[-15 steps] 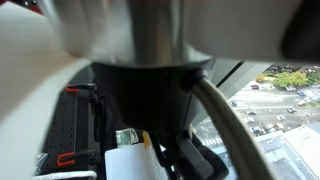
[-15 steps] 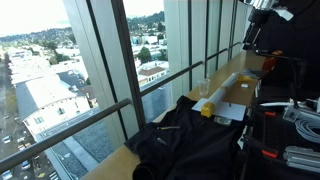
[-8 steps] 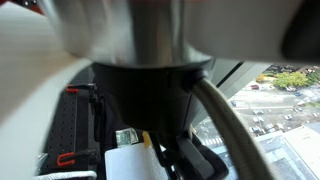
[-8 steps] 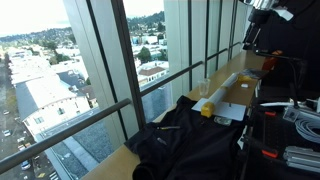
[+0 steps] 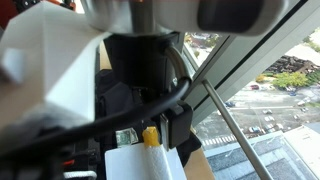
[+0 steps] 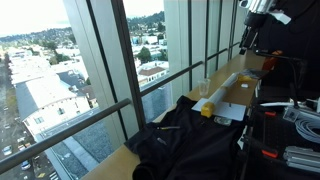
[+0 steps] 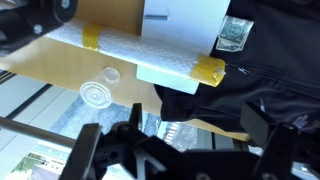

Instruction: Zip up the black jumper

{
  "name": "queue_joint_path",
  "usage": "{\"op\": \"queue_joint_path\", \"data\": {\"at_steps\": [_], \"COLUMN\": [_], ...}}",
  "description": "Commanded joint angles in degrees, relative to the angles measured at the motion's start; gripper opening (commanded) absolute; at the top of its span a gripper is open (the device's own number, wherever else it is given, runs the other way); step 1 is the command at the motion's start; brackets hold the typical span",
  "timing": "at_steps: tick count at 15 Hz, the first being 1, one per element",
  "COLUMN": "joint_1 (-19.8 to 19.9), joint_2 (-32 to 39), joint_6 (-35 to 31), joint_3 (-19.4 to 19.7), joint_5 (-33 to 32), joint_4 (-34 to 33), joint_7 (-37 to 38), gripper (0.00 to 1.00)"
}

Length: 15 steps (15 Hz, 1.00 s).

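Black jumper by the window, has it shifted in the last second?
No. The black jumper lies as before, its edge still beside the yellow-taped foam block.

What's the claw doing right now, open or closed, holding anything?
Claw: open, holding nothing, not touching the black jumper.

A white foam block (image 7: pixel 150 58) — yellow-taped at both ends — lies beside a clear cup (image 7: pixel 100 91).

Bright window daylight (near arm parts blurred).
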<state>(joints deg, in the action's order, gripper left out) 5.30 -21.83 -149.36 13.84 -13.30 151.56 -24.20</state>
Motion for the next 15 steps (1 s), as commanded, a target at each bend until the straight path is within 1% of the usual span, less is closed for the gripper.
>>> {"op": "queue_joint_path", "data": {"at_steps": [1, 3, 6, 8, 9, 10, 11, 13, 15], "joint_1": [-2.8, -5.2, -10.7, -15.1, -17.4, -18.8, -20.7, -20.6, -19.0], "joint_2": [1.9, 4.1, 9.8, 14.2, 16.7, 18.8, 21.3, 26.0, 31.4], "joint_6": [-6.2, -9.8, -14.0, -15.7, -16.1, -16.3, -16.0, -14.6, -14.8], "joint_3": [-4.3, -6.0, -5.7, -4.5, -3.9, -4.0, -3.1, -3.9, -4.7], "joint_5": [1.6, 3.2, 11.3, 19.3, 24.7, 29.5, 33.9, 41.2, 43.2], "joint_4": [3.2, 4.0, 3.2, 2.0, 1.2, 0.2, -1.2, -4.3, -7.4], "joint_7": [3.8, 5.7, 4.9, 1.4, -1.6, -4.2, -6.8, -12.3, -15.3], "gripper": [1.00, 1.00, 1.00, 1.00, 1.00, 1.00, 1.00, 1.00, 1.00]}}
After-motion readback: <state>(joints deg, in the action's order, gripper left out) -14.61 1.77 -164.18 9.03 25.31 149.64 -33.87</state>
